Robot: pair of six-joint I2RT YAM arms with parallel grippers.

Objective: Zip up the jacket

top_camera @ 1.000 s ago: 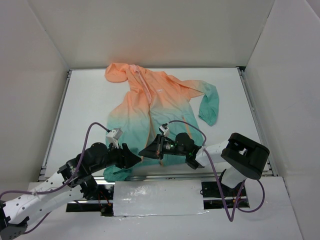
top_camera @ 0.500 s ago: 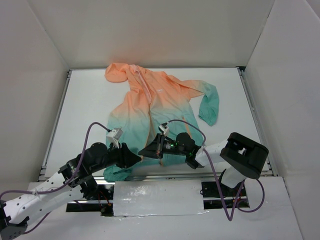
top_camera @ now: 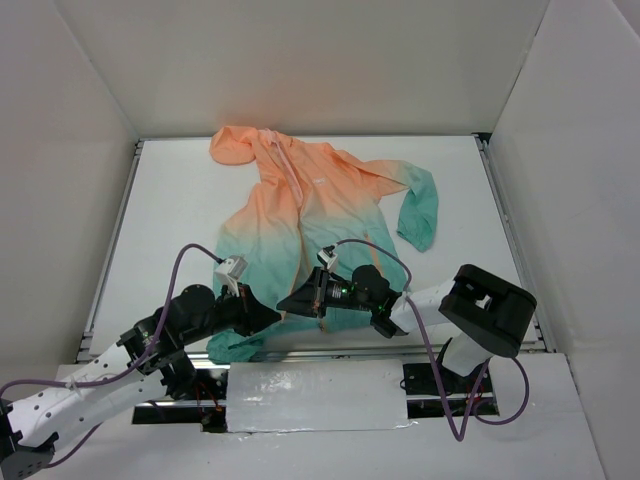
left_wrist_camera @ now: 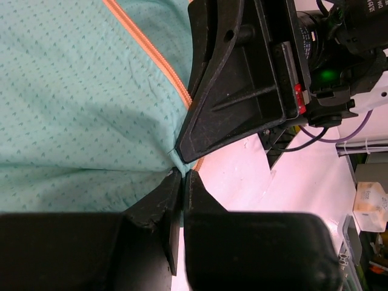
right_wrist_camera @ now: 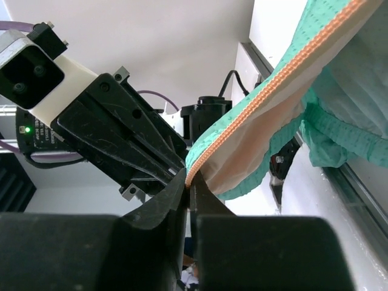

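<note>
left gripper (left_wrist_camera: 182,182) clenched, fingers pressed flat together, pinching the teal hem corner of the jacket (left_wrist_camera: 73,91). the pinch was just beside the near end of the orange zipper (left_wrist_camera: 151,57).

right gripper (right_wrist_camera: 188,182) also clenched, nipping the lowest bit of the zipper tape. from that grip the tape and the teal edge rose up and away, lifted off the table (top_camera: 180,200).

the two grippers met almost tip to tip at the near hem, left one on the left, right one on the right. could not tell whether they touched.

outward: the jacket lay spread on the white table, teal hem near, peach hood (top_camera: 240,145) at the far left. one sleeve (top_camera: 418,210) trailed out right, ending in a teal cuff. a bunched teal fold (top_camera: 235,345) sat at the table's near edge under the left gripper.
</note>
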